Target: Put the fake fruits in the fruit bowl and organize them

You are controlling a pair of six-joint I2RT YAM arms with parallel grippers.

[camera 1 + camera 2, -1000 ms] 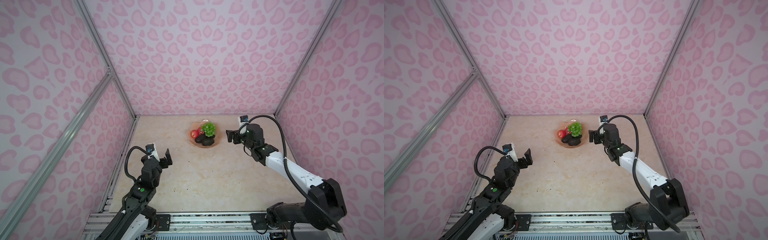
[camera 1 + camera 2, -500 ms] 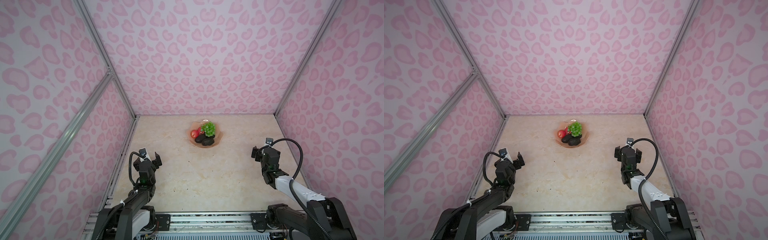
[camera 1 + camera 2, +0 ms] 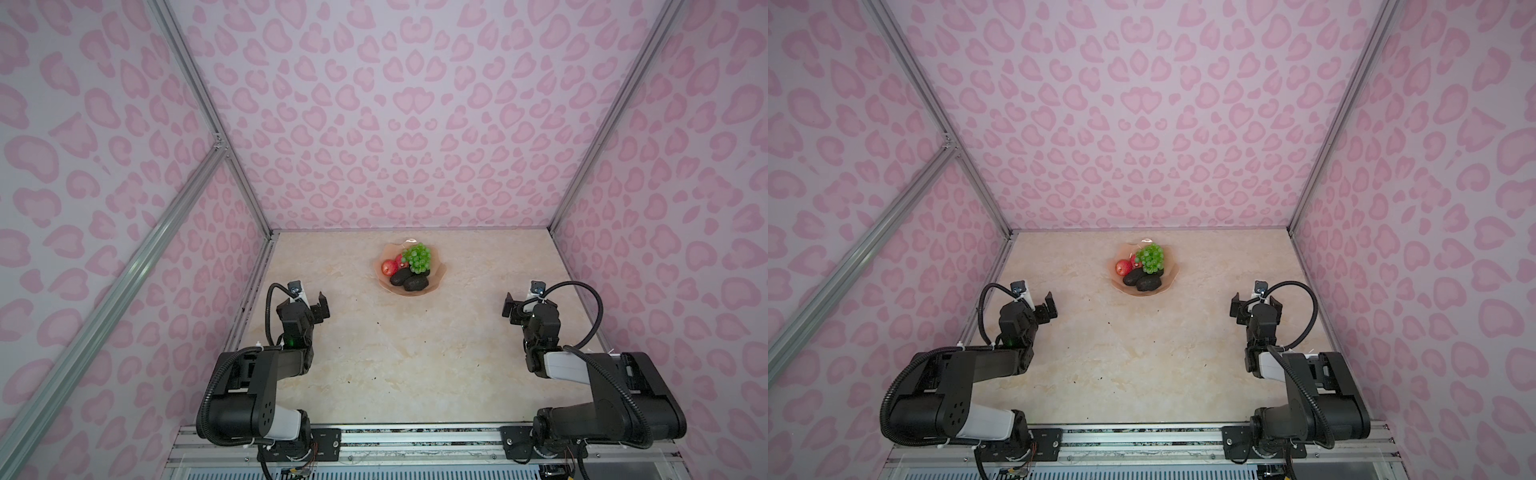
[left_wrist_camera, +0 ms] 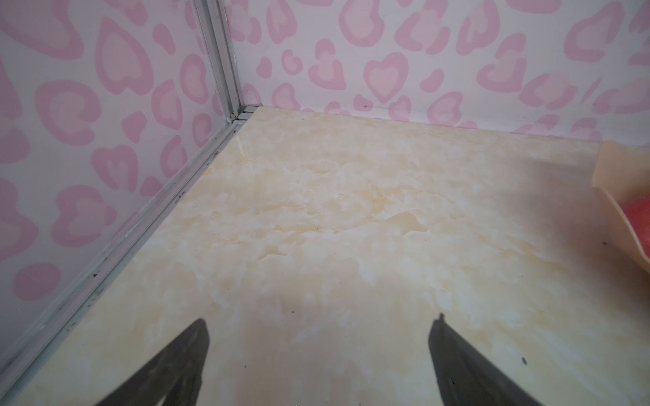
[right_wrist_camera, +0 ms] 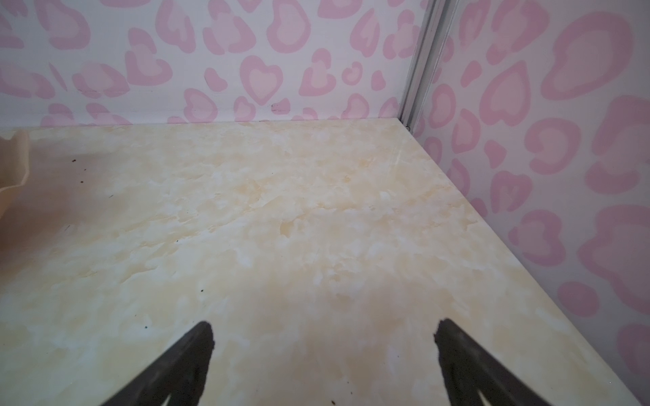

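- Green grapes (image 3: pixel 417 257), dark avocados (image 3: pixel 415 284) and red fruits (image 3: pixel 388 267) fill the scalloped peach-pink bowl (image 3: pixel 436 284) — placing looks done.
- Left gripper (image 4: pixel 320 323), right gripper (image 5: pixel 323 325): jaws apart, empty, far from the bowl — next call, likely just parking.

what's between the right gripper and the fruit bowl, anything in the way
Nothing visible. Only bare table lies between the open right gripper and the fruit bowl. The grapes already sit in the bowl.

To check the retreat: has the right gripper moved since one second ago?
Yes: the right gripper has drawn back from the fruit bowl toward the near edge of the table.
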